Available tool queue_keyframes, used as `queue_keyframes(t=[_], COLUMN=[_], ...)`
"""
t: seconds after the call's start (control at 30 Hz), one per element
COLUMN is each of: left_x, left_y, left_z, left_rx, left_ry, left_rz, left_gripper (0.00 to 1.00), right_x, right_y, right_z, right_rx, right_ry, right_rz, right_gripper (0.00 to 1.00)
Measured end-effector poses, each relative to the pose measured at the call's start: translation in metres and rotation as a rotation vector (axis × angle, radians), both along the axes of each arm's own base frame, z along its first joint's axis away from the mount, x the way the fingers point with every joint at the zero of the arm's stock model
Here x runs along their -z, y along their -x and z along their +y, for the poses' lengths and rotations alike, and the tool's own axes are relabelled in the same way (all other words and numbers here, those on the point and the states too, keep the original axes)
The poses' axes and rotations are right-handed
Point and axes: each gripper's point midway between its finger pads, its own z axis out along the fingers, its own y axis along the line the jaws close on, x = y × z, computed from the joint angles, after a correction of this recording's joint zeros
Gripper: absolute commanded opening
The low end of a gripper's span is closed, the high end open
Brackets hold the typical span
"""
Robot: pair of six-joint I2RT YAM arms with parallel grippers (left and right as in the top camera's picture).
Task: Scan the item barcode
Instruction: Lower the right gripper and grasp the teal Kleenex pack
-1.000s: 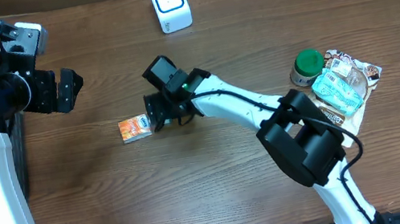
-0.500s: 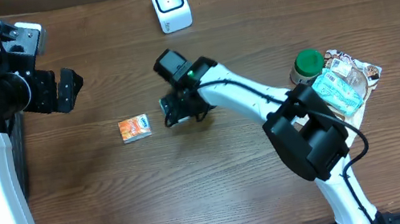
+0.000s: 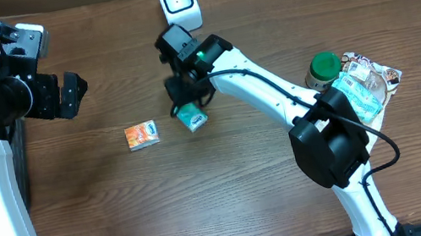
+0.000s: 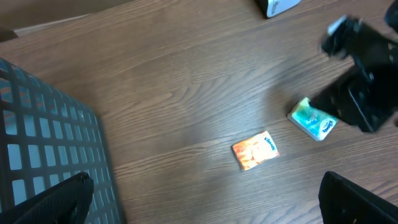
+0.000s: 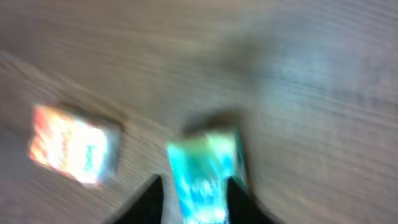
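The right gripper (image 5: 196,200) is above a small teal packet (image 5: 205,171) with a white patch, blurred, not holding it. An orange packet (image 3: 141,135) lies beside them on the table (image 3: 234,208). The left gripper's (image 3: 69,93) jaws are spread wide.

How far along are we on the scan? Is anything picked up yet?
Done: the right claw is at the teal packet, which lies on the table below its fingers. In hand: nothing yet. Left: pick up the packet, carry it to the white scanner and show the barcode. The orange packet lies on the table; the left claw is open, off to the side.
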Motion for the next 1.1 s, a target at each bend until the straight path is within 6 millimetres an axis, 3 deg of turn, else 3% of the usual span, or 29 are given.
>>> queue_keyframes(t=[0.2, 0.47, 0.73, 0.87, 0.97, 1.1], left_x=[0.0, 0.0, 0.0, 0.0, 0.0, 0.0], left_y=[0.0, 0.0, 0.0, 0.0, 0.0, 0.0], left_z=[0.0, 0.0, 0.0, 0.0, 0.0, 0.0], left_rx=[0.0, 0.0, 0.0, 0.0, 0.0, 0.0], left_ry=[0.0, 0.0, 0.0, 0.0, 0.0, 0.0], left_rz=[0.0, 0.0, 0.0, 0.0, 0.0, 0.0], left_gripper=[1.0, 1.0, 1.0, 1.0, 1.0, 1.0], right_x=[0.004, 0.037, 0.06, 0.061, 0.061, 0.066], right_y=[-0.023, -0.031, -0.024, -0.024, -0.008, 0.028], right_z=[-0.018, -0.022, -0.023, -0.001, 0.013, 0.015], right_rx=[0.367, 0.529, 0.546, 0.442, 0.32, 0.181], right_ry=[0.017, 0.022, 0.05, -0.031, -0.068, -0.043], right_rz=[-0.035, -0.01, 0.039, 0.062, 0.128, 0.253], right_gripper=[0.06, 0.06, 0.06, 0.07, 0.07, 0.07])
